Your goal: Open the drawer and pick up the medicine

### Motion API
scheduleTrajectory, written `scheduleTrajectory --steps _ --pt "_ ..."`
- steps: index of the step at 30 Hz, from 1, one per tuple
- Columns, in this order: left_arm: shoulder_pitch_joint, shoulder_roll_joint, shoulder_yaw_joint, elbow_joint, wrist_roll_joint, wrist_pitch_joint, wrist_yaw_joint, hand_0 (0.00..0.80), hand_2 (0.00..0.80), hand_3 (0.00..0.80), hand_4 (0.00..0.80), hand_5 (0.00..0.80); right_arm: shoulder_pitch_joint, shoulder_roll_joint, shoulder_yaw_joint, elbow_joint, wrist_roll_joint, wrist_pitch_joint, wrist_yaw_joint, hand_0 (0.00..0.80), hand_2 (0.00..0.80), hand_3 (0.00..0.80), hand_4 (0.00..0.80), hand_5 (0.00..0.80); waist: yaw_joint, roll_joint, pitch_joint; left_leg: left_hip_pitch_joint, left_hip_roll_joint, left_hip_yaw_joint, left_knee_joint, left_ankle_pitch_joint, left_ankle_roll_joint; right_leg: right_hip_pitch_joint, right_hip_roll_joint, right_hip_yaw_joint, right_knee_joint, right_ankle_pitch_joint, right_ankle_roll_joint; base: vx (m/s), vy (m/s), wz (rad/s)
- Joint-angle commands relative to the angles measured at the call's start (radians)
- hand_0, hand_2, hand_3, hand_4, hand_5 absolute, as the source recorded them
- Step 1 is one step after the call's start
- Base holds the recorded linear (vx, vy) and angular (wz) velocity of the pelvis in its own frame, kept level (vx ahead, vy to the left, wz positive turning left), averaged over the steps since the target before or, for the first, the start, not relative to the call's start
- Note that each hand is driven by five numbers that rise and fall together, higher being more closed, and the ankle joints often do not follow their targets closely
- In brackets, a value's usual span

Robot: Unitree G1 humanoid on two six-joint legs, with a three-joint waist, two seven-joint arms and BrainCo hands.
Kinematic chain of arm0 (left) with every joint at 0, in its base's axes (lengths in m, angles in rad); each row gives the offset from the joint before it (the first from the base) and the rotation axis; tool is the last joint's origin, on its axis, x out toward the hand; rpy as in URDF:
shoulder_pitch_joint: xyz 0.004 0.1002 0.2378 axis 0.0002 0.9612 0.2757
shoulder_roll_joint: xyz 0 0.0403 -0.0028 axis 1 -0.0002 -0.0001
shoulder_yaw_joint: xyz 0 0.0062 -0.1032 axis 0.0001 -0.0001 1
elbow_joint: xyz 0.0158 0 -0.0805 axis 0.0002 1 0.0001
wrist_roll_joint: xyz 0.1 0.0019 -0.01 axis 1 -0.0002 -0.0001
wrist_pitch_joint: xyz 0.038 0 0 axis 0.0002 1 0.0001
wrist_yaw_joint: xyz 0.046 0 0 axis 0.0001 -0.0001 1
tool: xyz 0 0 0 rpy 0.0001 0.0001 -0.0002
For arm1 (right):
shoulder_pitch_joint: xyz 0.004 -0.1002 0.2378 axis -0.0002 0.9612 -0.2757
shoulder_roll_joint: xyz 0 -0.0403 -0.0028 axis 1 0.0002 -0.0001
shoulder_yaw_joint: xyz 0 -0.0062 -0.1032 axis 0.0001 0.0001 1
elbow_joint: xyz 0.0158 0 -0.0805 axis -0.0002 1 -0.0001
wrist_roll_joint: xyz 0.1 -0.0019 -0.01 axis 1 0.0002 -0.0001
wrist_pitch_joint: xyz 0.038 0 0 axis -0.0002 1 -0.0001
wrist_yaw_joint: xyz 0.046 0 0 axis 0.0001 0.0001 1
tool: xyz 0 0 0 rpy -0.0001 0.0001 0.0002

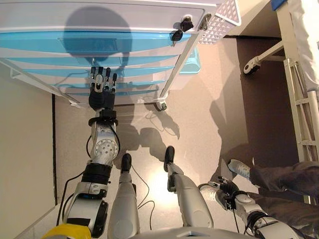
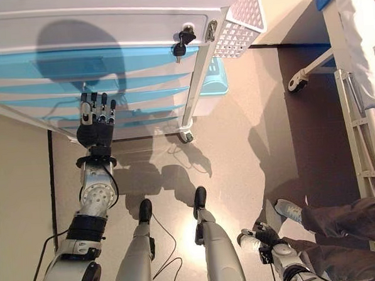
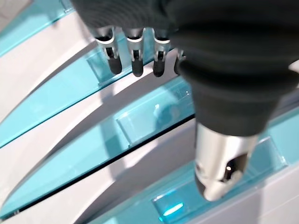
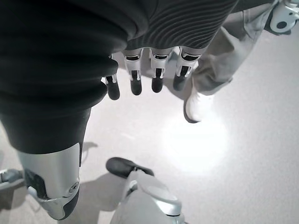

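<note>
Left hand (image 1: 101,92) hovers, fingers straight and slightly spread, before the drawer cart's (image 1: 124,20) blue drawer fronts (image 3: 154,116), all shut; medicine unseen, presumably inside. Rigid slick plastic, likely light: hook the clear recessed pull. Right hand (image 4: 149,70) hangs relaxed, well away from the cart, near a person's shoe (image 4: 196,105).

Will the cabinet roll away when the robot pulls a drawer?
Maybe a bit. The cabinet stands on wheels over smooth floor, so a hard tug could shift it. Its stacked drawers suggest weight, which should steady it. The left hand should probably pull gently.
</note>
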Motion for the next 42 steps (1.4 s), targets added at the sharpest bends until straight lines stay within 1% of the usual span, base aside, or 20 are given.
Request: scheduleTrajectory --steps 1,4,6,7,8,9,10,13,14,17,18,21,32,42 --pt "-0.125 0.061 0.011 -0.068 0.071 -0.046 -0.045 0.0 0.0 0.0 0.0 0.0 0.044 -0.037 0.011 0.024 0.004 0.0 0.002 0.0 0.0 0.0 0.0 0.0 -0.025 -0.001 -0.072 -0.068 -0.051 -0.008 0.033 -0.013 0.068 0.004 0.017 0.004 0.07 -0.059 0.062 0.0 0.0 0.0" --pt "-0.113 0.054 0.013 -0.065 0.065 -0.041 -0.047 0.0 0.0 0.0 0.0 0.0 0.04 -0.034 0.012 0.022 0.006 0.0 0.001 0.0 0.0 0.0 0.0 0.0 -0.025 -0.001 -0.068 -0.071 -0.051 -0.006 0.033 -0.012 0.069 -0.001 0.018 0.004 0.071 -0.059 0.062 0.0 0.0 0.0" --pt "-0.077 0.026 0.013 -0.063 0.061 -0.031 -0.05 0.0 0.0 0.0 0.0 0.0 0.04 -0.027 0.014 0.017 0.006 0.001 0.001 0.0 0.0 0.0 0.0 0.0 -0.023 -0.001 -0.062 -0.073 -0.05 -0.006 0.032 -0.011 0.069 -0.003 0.017 0.003 0.071 -0.059 0.062 0.0 0.0 0.0" --pt "-0.076 0.026 0.013 -0.064 0.062 -0.031 -0.049 0.0 0.0 0.0 0.0 0.0 0.04 -0.027 0.014 0.017 0.006 0.001 0.001 0.0 0.0 0.0 0.0 0.0 -0.023 -0.001 -0.062 -0.072 -0.05 -0.006 0.032 -0.011 0.069 -0.003 0.017 0.003 0.071 -0.059 0.062 0.0 0.0 0.0" --pt "-0.049 0.0 0.011 -0.055 0.058 -0.024 -0.05 0.0 0.0 0.0 0.0 0.0 0.041 -0.024 0.012 0.014 0.006 0.002 -0.001 0.0 0.0 0.0 0.0 0.0 -0.021 -0.004 -0.056 -0.074 -0.05 -0.006 0.033 -0.01 0.07 -0.002 0.016 0.002 0.072 -0.059 0.062 0.0 0.0 0.0" --pt "-0.048 0.0 0.011 -0.056 0.058 -0.024 -0.05 0.0 0.0 0.0 0.0 0.0 0.041 -0.024 0.012 0.014 0.006 0.002 -0.001 0.0 0.0 0.0 0.0 0.0 -0.02 -0.004 -0.056 -0.074 -0.05 -0.006 0.033 -0.01 0.07 -0.001 0.016 0.002 0.072 -0.059 0.062 0.0 0.0 0.0" --pt "-0.024 -0.02 0.014 -0.04 0.054 -0.02 -0.046 0.0 0.0 0.0 0.0 0.0 0.038 -0.021 0.009 0.014 0.008 0.003 -0.004 0.0 0.0 0.0 0.0 0.0 -0.018 -0.005 -0.051 -0.075 -0.051 -0.006 0.034 -0.01 0.07 -0.002 0.016 0.001 0.074 -0.059 0.061 0.0 0.0 0.0" --pt "-0.001 -0.035 0.018 -0.009 0.05 -0.018 -0.039 0.0 0.0 0.0 0.0 0.0 0.035 -0.021 0.007 0.015 0.01 0.003 -0.008 0.0 0.0 0.0 0.0 0.0 -0.016 -0.006 -0.048 -0.075 -0.05 -0.004 0.035 -0.01 0.071 -0.004 0.016 0.001 0.077 -0.059 0.061 0.0 0.0 0.0" --pt "0.016 -0.049 0.021 0.023 0.041 -0.01 -0.035 0.0 0.0 0.0 0.0 0.0 0.034 -0.018 0.003 0.017 0.014 0.004 -0.012 0.0 0.0 0.0 0.0 0.0 -0.014 -0.008 -0.045 -0.075 -0.05 -0.004 0.036 -0.011 0.072 -0.004 0.016 0.001 0.079 -0.06 0.06 0.0 0.0 0.0" --pt "0.024 -0.056 0.023 0.037 0.038 -0.008 -0.033 0.0 0.0 0.0 0.0 0.0 0.033 -0.018 0.001 0.016 0.015 0.003 -0.013 0.0 0.0 0.0 0.0 0.0 -0.013 -0.009 -0.044 -0.075 -0.05 -0.003 0.036 -0.012 0.072 -0.003 0.016 0.001 0.079 -0.06 0.06 0.0 0.0 0.0" --pt "0.036 -0.061 0.025 0.062 0.032 -0.001 -0.032 0.0 0.0 0.0 0.0 0.0 0.035 -0.017 -0.001 0.014 0.016 0.004 -0.017 0.0 0.0 0.0 0.0 0.0 -0.012 -0.01 -0.043 -0.076 -0.05 -0.002 0.038 -0.013 0.073 -0.003 0.017 0.001 0.08 -0.061 0.06 0.0 0.0 0.0" --pt "0.052 -0.066 0.033 0.121 0.032 0.014 -0.033 0.0 0.0 0.0 0.0 0.0 0.034 -0.019 -0.009 0.017 0.018 0.002 -0.024 0.0 0.0 0.0 0.0 0.0 -0.013 -0.008 -0.041 -0.077 -0.049 -0.001 0.041 -0.015 0.073 -0.005 0.019 0.003 0.083 -0.062 0.059 0.0 0.0 0.0" --pt "0.058 -0.062 0.067 0.23 0.022 0.028 -0.035 0.0 0.0 0.0 0.0 0.0 0.037 -0.024 -0.018 0.025 0.021 0.005 -0.033 0.0 0.0 0.0 0.0 0.0 -0.011 -0.011 -0.044 -0.08 -0.047 -0.003 0.049 -0.019 0.072 -0.008 0.02 0.006 0.088 -0.063 0.057 0.0 0.0 0.0" --pt "0.006 -0.026 0.084 0.227 0.029 0.003 -0.025 0.0 0.0 0.0 0.0 0.0 0.045 -0.028 -0.013 0.022 0.018 0.003 -0.03 0.0 0.0 0.0 0.0 0.0 -0.018 -0.018 -0.059 -0.08 -0.046 -0.001 0.047 -0.021 0.071 -0.005 0.021 0.009 0.078 -0.059 0.059 0.0 0.0 0.0"
